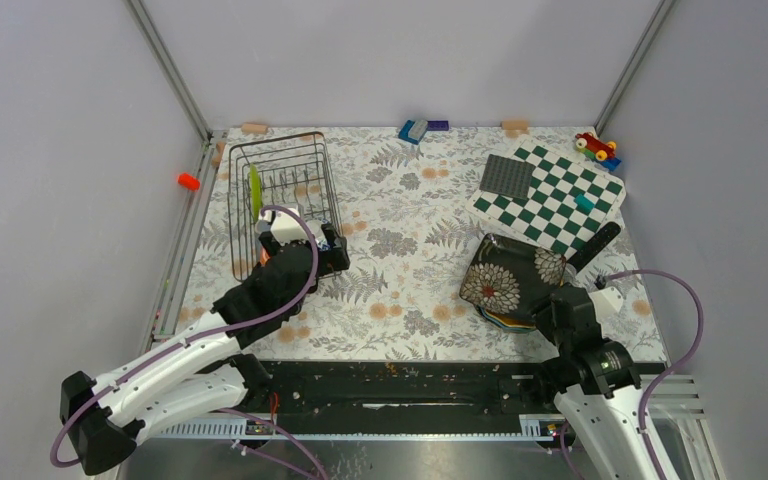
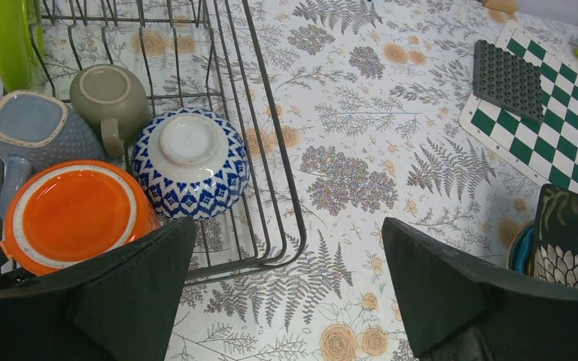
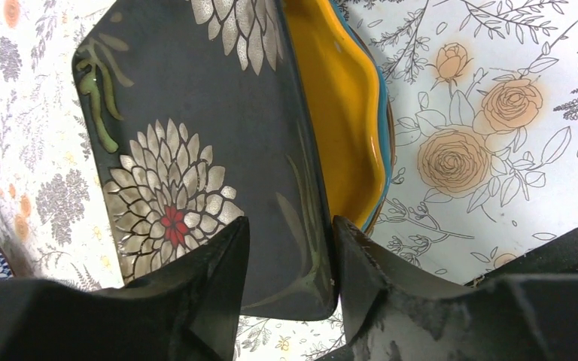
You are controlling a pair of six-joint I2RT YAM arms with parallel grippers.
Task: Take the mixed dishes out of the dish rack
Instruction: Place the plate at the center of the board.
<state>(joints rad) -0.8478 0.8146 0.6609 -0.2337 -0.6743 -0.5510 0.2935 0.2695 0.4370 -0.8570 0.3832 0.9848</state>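
Observation:
The dish rack (image 1: 326, 175) stands at the table's left with a lime-green plate (image 1: 255, 192) upright in it. In the left wrist view it holds an orange mug (image 2: 71, 214), a patterned bowl (image 2: 190, 162), a grey cup (image 2: 109, 98) and a blue-grey mug (image 2: 30, 128). My left gripper (image 2: 287, 226) hangs open over the rack's near right corner, holding nothing. The black floral plate (image 3: 196, 113) lies on a yellow plate (image 3: 339, 113) and a blue one (image 3: 386, 135). My right gripper (image 3: 290, 222) straddles its near corner, jaws parted.
A green-white chequered board (image 1: 560, 195) with a dark studded square (image 1: 508, 178) lies at the back right, toy pieces (image 1: 597, 147) beyond it. A black bar (image 1: 595, 245) lies beside the plate stack (image 1: 508, 275). A blue block (image 1: 413, 130) sits at the back edge.

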